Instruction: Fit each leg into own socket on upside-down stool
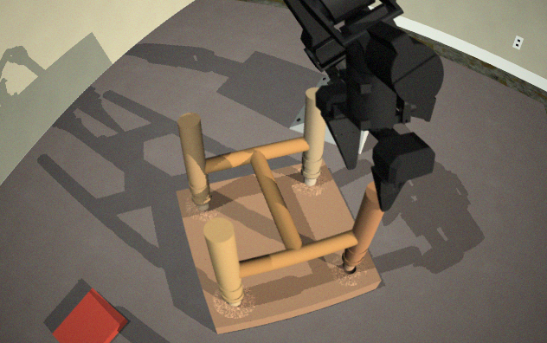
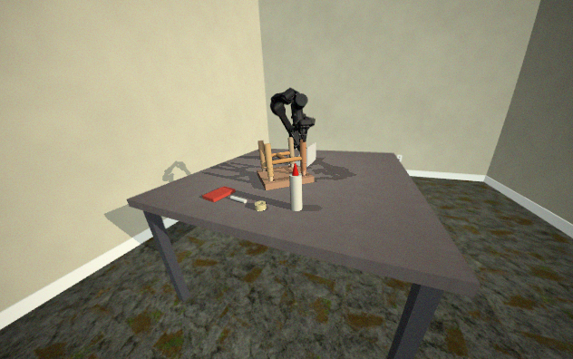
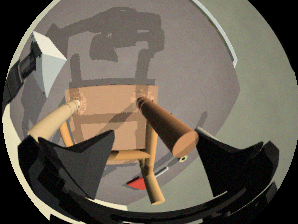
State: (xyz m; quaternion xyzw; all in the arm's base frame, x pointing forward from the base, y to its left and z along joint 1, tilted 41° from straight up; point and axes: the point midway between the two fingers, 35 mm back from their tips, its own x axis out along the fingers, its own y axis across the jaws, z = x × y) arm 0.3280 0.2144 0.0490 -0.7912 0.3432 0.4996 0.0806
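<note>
The stool seat [image 1: 299,309] [image 2: 287,185] lies flat, underside up. The reddish leg [image 1: 365,221] [image 2: 304,159] [image 3: 165,122] stands at the front right in the top view, tilted, its lower end at its socket; part of the dark hole shows. The front left leg [image 1: 222,255], back left leg [image 1: 192,147] and back right leg [image 1: 313,126] [image 3: 55,120] stand at their sockets, with pale tenon showing below their shoulders. Stretchers [image 1: 299,255] [image 1: 277,199] join between legs. My gripper [image 1: 368,187] [image 3: 156,136] is open; the reddish leg's top shows between its fingers in the wrist view, nearer the right one.
A red block [image 1: 91,318] [image 2: 218,194] [image 3: 135,183] lies on the table beyond the front left. A white stick [image 2: 237,198], a tape roll [image 2: 260,206] and a white bottle with red tip [image 2: 296,192] are nearby. A white angled plate [image 2: 311,154] [image 3: 49,62] stands behind the stool.
</note>
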